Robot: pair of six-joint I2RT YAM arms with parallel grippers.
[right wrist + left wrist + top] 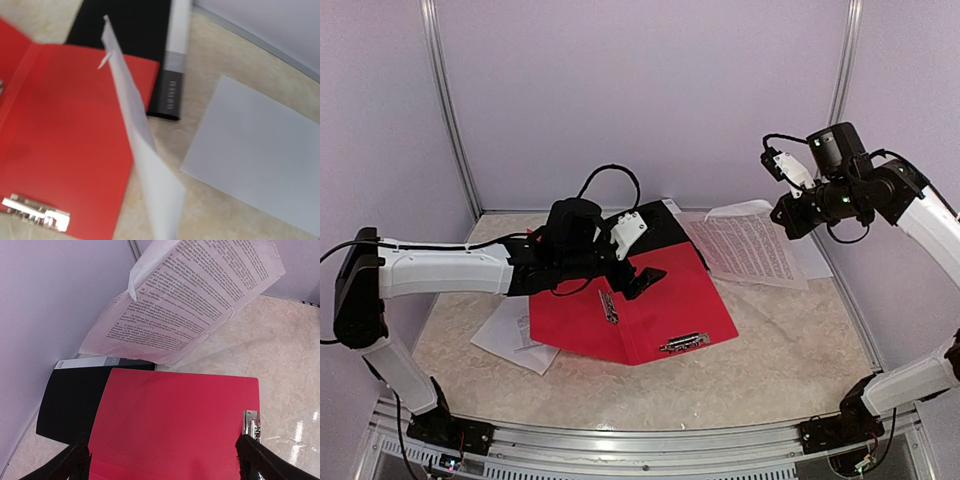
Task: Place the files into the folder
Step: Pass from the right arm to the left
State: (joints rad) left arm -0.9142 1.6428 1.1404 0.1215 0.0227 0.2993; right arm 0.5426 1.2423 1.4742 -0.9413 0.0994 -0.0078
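While the right jaws at 2 o'clock pinch shut on a thin printed sheet (750,245), curled up off the marbled surface (770,350), the left jaws gape wide and empty over the smooth red folder (670,300), open flat at centre. Its metal clip (685,343) sits at 5 o'clock, and a blank sheet (505,340) at 8 o'clock.

The table (770,365), a pale beige surface with a marbled pattern, carried several flat items. An open red folder (665,310) lay at the centre, its inner faces upward. Its far edge overlapped a black folder (670,225), which lay near the back wall. White sheets (505,335) lay at the left, tucked partly beneath the red folder's near-left edge. A blank sheet (255,155) lay flat at the far right, near the black folder.
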